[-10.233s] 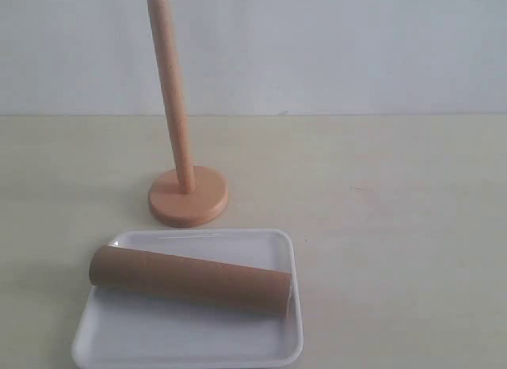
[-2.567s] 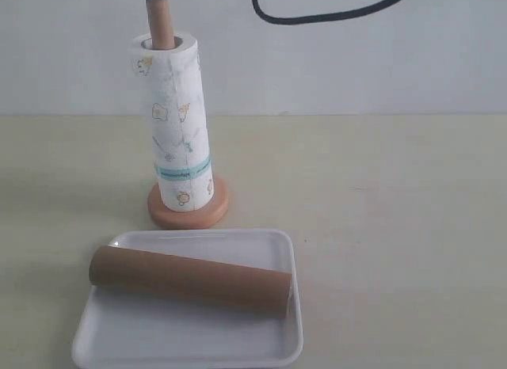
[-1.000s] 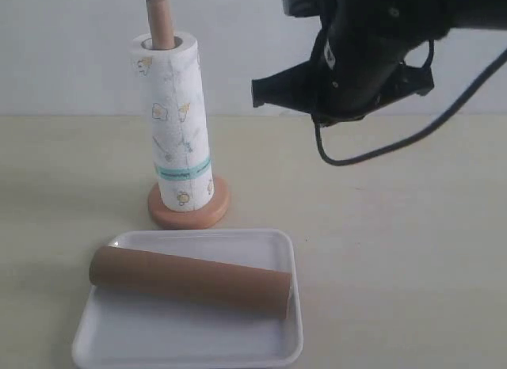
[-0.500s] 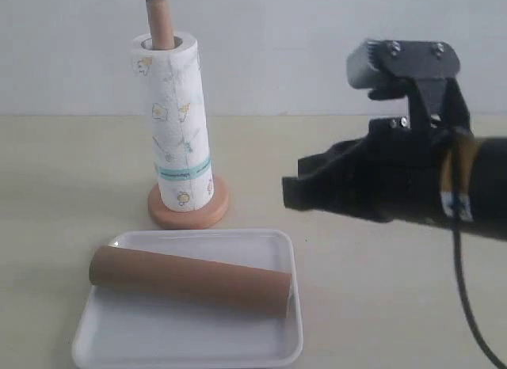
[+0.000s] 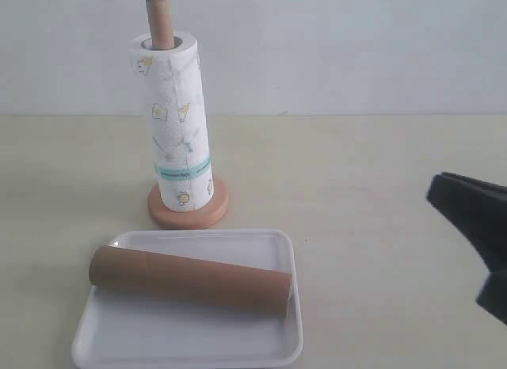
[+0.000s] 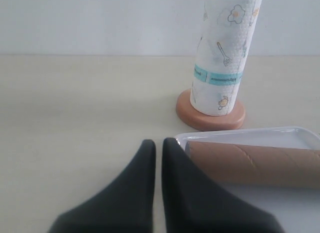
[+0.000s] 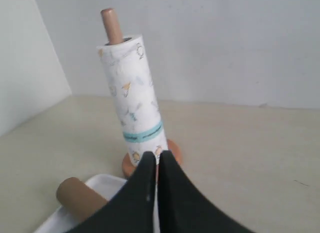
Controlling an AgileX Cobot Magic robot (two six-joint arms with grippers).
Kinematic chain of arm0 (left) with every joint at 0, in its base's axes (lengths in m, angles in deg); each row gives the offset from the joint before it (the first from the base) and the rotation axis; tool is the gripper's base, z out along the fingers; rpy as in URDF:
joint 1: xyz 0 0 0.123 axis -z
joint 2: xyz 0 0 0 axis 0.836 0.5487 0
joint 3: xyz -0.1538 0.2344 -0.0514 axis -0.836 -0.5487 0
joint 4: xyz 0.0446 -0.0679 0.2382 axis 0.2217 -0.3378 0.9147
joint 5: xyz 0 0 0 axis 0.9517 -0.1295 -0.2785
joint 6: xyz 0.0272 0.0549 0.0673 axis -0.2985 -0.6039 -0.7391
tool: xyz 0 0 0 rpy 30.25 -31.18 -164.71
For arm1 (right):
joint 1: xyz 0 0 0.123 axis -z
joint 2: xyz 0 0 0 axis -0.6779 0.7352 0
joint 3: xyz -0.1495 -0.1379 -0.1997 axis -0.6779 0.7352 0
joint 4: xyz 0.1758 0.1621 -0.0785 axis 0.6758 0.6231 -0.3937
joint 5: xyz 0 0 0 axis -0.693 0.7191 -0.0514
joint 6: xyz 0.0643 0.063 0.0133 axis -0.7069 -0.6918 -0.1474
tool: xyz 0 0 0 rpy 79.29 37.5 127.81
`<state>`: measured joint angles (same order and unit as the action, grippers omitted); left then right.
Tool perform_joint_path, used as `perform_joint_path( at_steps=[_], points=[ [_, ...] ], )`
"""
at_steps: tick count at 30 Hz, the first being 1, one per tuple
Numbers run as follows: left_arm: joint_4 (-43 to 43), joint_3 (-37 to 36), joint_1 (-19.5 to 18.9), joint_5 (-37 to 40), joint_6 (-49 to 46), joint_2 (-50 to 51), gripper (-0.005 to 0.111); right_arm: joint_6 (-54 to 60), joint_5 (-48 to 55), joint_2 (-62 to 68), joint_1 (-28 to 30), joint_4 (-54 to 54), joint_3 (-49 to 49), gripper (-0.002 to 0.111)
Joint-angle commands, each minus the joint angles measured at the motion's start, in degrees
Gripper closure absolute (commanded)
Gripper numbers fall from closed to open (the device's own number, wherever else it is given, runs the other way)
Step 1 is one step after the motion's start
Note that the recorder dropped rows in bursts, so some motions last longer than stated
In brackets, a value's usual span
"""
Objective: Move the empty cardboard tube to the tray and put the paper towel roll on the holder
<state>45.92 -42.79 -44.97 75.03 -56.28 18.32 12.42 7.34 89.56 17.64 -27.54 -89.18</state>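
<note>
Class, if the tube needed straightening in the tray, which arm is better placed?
Probably left: the left gripper is nearer the tray and the cardboard tube; the right gripper is farther off.

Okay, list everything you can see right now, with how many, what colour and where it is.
paper towel roll: one, white with small yellow prints and a teal band, upright on the holder's post
holder: one, light wood post on an orange-tan round base, on the table behind the tray
cardboard tube: one, brown, lying slantwise in the tray
tray: one, white, on the table in front of the holder
table: one, pale beige, under everything
wall: one, off-white, behind the table
left gripper: one, black, fingers together, raised above the table, short of the tray's left end
right gripper: one, black, fingers together, pointing at the roll from a distance
</note>
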Motion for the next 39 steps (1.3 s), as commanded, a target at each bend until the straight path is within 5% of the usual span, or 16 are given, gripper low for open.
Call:
perform_joint_path(
  at_steps=[1,18,39],
  points=[
    [-0.4,-0.2,0.2,0.0,-0.1,-0.1,0.103,-1.0,-0.6,-9.9,5.7,0.1,5.9,0.107],
    [-0.4,-0.2,0.2,0.0,-0.1,-0.1,0.103,-11.4,14.9,-37.2,10.8,0.0,8.7,0.107],
    [-0.4,-0.2,0.2,0.0,-0.1,-0.1,0.103,-18.5,18.6,-37.3,10.7,0.1,8.7,0.107]
  ],
)
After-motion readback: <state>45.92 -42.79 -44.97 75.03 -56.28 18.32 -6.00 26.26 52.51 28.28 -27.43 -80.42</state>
